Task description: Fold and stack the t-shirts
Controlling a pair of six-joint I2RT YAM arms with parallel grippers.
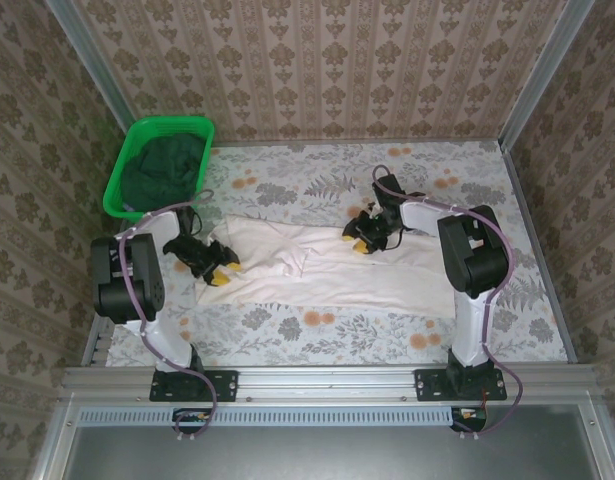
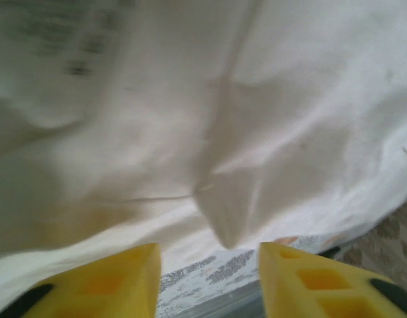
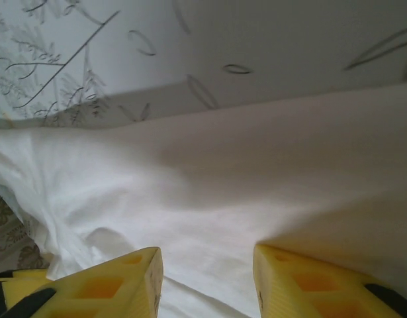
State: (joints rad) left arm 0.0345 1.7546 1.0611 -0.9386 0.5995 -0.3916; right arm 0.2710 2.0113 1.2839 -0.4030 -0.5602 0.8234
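Floral table [image 1: 337, 330] holds the cream t-shirt [image 1: 327, 270]; left fingers [image 2: 104, 285] and right fingers [image 3: 110, 285] spread apart over it.

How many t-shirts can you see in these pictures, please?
2. The cream t-shirt lies spread on the table; the dark green t-shirt is bunched inside the green basket at the far left. More could be hidden beneath it.
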